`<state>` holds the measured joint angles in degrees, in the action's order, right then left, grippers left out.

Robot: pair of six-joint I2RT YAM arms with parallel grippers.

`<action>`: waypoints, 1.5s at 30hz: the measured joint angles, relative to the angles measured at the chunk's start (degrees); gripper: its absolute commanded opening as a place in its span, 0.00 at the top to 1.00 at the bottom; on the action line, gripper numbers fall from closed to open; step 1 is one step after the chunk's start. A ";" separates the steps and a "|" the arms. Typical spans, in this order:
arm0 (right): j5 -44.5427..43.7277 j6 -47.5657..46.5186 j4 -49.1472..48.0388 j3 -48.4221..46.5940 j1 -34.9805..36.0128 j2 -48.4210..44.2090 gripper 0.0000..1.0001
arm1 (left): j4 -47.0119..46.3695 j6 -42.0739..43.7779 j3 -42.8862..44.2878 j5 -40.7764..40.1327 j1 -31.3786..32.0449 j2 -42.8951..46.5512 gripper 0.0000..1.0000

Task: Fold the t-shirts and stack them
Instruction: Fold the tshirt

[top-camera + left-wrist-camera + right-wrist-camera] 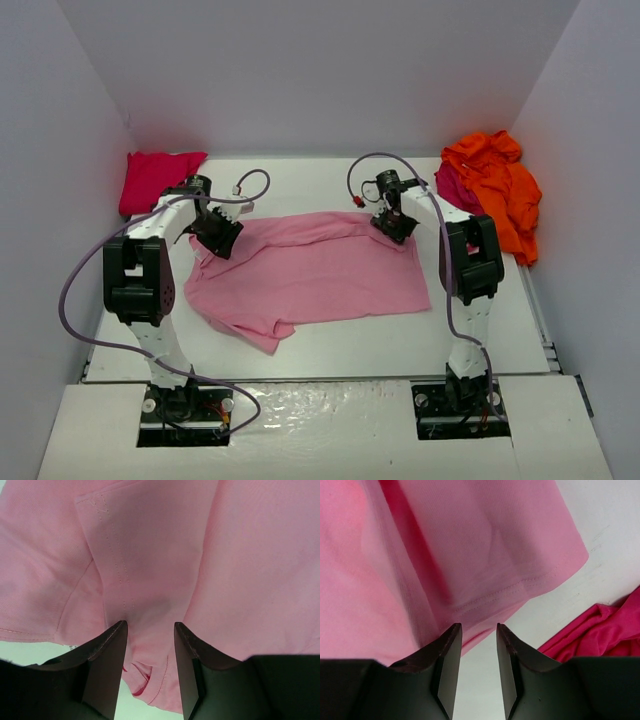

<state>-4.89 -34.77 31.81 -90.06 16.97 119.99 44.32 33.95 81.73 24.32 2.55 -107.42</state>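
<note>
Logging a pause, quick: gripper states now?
Left gripper: straddles a fold of the pink t-shirt; grip cannot be told.
Right gripper: open, over the shirt's edge.

Spread shirt (pixel 310 270) ctr — folded shirt (pixel 150 180) back-L, heap (pixel 495 190) back-R.

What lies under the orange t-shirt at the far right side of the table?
A dark crimson t-shirt shows from under the left edge of the orange t-shirt. The rest of it, and anything else beneath, is covered by the orange cloth.
</note>
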 measured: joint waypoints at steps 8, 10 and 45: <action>-0.30 0.00 0.49 0.39 0.00 -4.65 0.67 | -0.44 0.34 -0.57 -1.34 -0.63 0.04 0.61; -0.23 0.01 0.73 0.38 0.04 -5.83 0.65 | -0.49 0.36 -0.87 -1.48 -0.77 0.04 0.61; 3.00 0.14 4.01 1.55 2.99 -3.40 1.00 | -1.49 0.64 -0.98 -3.24 -0.86 -2.23 1.00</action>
<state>-1.89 -34.63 35.81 -88.51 19.97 116.60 42.83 34.59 80.75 21.08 1.69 -109.65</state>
